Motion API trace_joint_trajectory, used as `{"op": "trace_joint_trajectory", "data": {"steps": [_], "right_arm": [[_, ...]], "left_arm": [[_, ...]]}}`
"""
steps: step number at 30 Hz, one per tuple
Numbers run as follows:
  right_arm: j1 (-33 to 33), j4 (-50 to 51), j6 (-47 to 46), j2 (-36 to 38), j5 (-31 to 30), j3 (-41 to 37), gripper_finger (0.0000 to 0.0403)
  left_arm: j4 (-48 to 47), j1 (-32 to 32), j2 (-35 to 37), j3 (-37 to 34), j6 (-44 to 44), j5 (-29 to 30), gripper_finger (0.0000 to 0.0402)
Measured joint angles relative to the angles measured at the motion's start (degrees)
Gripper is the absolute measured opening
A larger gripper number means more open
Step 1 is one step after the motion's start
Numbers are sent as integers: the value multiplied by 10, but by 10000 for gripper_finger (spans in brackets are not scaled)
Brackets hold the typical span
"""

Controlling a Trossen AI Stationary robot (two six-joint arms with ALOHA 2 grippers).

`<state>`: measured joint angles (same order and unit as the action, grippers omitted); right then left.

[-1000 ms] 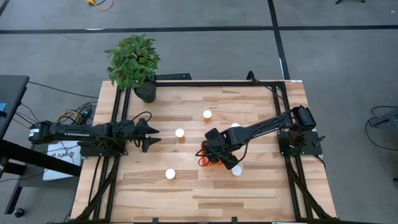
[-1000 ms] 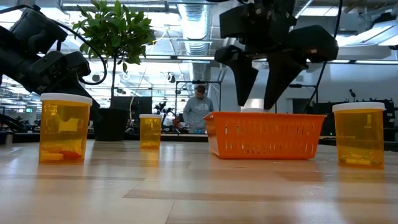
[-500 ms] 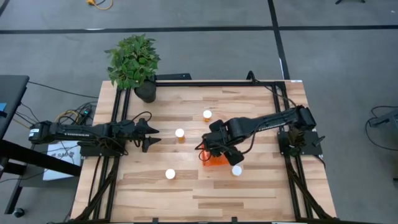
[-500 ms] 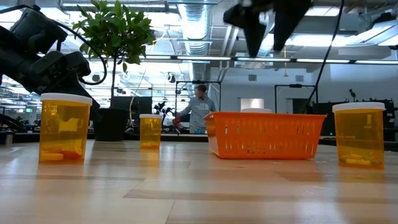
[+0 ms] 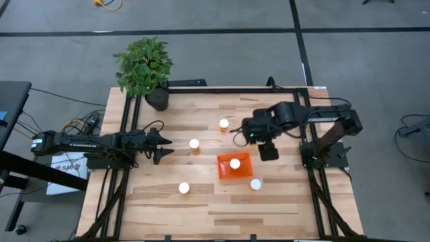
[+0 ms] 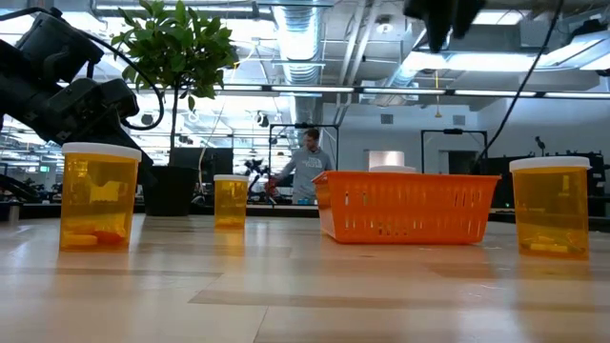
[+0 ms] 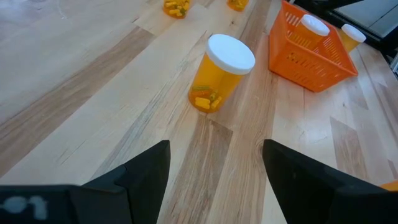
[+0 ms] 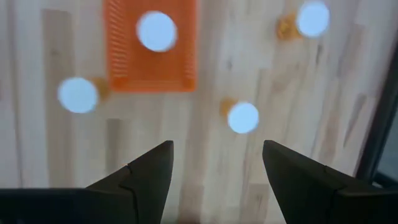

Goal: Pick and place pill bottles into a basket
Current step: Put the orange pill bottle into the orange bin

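The orange basket (image 5: 234, 171) stands right of the table's middle with one white-capped pill bottle (image 5: 234, 163) upright inside it. Other pill bottles stand upright on the wood: one (image 5: 224, 124) far of the basket, one (image 5: 194, 144) to its left, one (image 5: 183, 188) near left, one (image 5: 256, 184) at its near right corner. My right gripper (image 5: 250, 132) hangs high above the table, far-right of the basket, pointing down, open (image 8: 217, 162) and empty. My left gripper (image 5: 166, 148) waits low at the table's left, open (image 7: 216, 155), with a bottle (image 7: 221, 74) in front of it.
A potted plant in a black pot (image 5: 156, 99) stands at the table's far left corner. Black frame rails (image 5: 301, 107) run along the table's sides and far edge. In the low view a person (image 6: 305, 170) shows in the room behind the table.
My right gripper has risen from the basket, where its open fingers stood on either side of the bottle's cap, and gone up and toward the table's far right, rolling at the wrist. The bottle stays upright in the basket.
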<state>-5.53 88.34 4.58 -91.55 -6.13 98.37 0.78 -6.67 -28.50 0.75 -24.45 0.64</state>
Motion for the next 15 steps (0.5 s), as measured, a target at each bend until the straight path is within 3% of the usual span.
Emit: {"op": "trace_joint_trajectory", "data": {"steps": [9,15], "right_arm": [[74,-174,82,112,-33,-237,240],[112,-249,152,126,-34,-316,240]], "left_arm": [[0,0,0,0,0,0,245],[0,0,0,0,0,0,245]]}}
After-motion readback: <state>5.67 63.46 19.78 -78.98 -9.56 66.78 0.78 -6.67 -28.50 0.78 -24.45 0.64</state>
